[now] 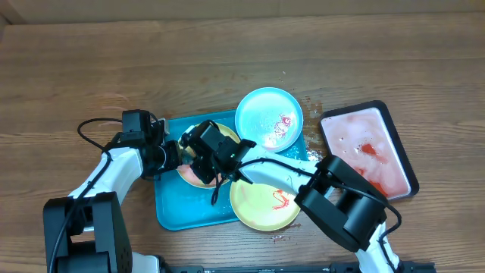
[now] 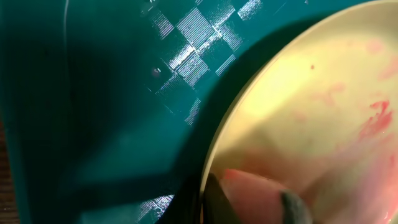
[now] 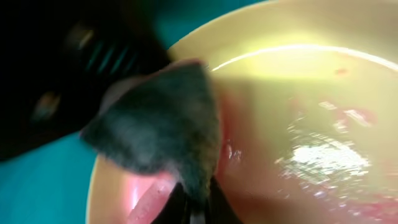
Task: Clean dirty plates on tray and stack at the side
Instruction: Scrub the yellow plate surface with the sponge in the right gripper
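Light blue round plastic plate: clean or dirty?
Dirty: red sauce smears show on the light blue round plastic plate in the overhead view.

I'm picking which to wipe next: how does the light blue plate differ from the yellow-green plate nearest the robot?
The light blue plate sits at the far right corner of the tray; the yellow-green plate overhangs its near edge. Blue's red smear lies right of centre, yellow-green's near the middle. Both are round and sauce-marked.

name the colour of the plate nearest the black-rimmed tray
The plate is light blue, clearest from overhead.
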